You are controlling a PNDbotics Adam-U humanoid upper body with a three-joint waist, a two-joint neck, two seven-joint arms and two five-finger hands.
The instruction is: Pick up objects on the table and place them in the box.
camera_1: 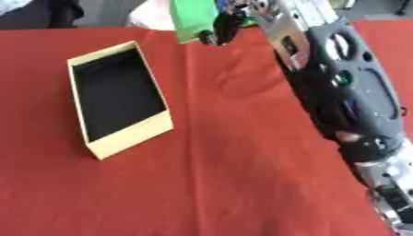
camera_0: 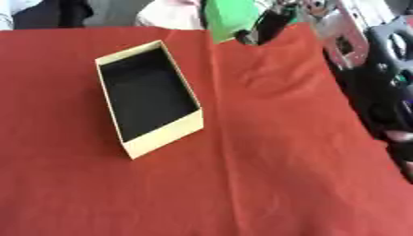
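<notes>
A pale yellow box (camera_0: 164, 134) with a black inside lies open on the red cloth, left of centre, and nothing shows in it. At the far edge of the table a green block (camera_1: 192, 17) is held tilted in the air. My right hand (camera_1: 226, 24) is against the block's right side, its dark fingers curled round it. The right arm (camera_1: 343, 92) runs from the lower right corner up to that hand. The block is beyond the box and to its right, apart from it. My left hand shows in neither view.
The red cloth (camera_0: 266, 175) covers the whole table, with soft creases near the block. Clothing of people shows past the far edge (camera_0: 48, 11). The right arm covers the table's right side.
</notes>
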